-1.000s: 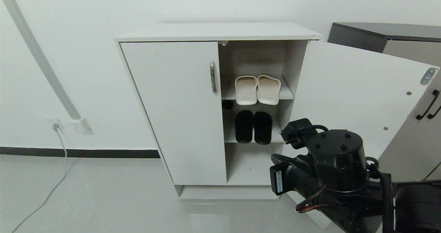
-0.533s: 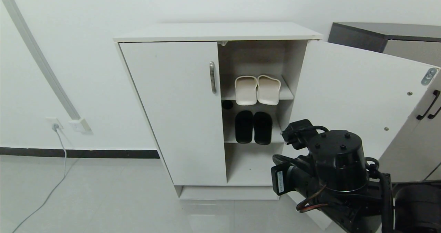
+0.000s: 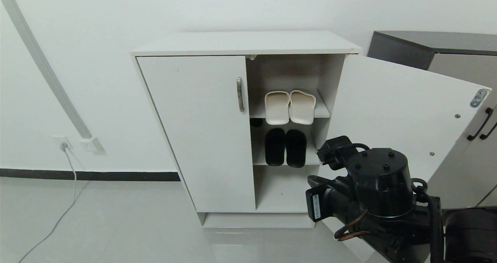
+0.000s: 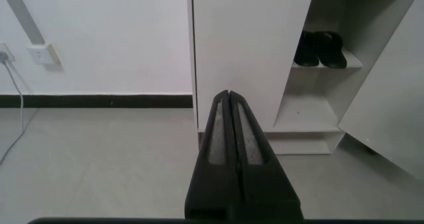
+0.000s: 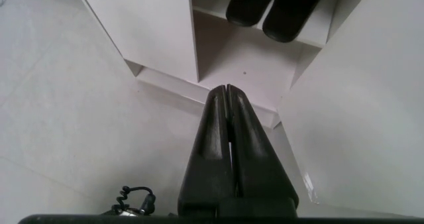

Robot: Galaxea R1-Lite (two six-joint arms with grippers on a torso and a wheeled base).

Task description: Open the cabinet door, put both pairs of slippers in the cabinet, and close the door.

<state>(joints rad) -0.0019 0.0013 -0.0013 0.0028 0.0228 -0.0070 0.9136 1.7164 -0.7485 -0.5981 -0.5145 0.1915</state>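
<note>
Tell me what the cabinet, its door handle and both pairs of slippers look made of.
Cabinet: probably white laminated board, matte, with flat square-edged panels. Handle: likely brushed metal, grey with a dull sheen. Cream slippers and black slippers: apparently moulded foam or rubber, matte, smooth and seamless.

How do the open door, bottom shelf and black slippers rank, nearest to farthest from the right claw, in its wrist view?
1. Open door, alongside the right claw, on the robot's right.
2. Bottom shelf, just ahead of the tip, lowest down.
3. Black slippers, higher up and farther in.
</note>
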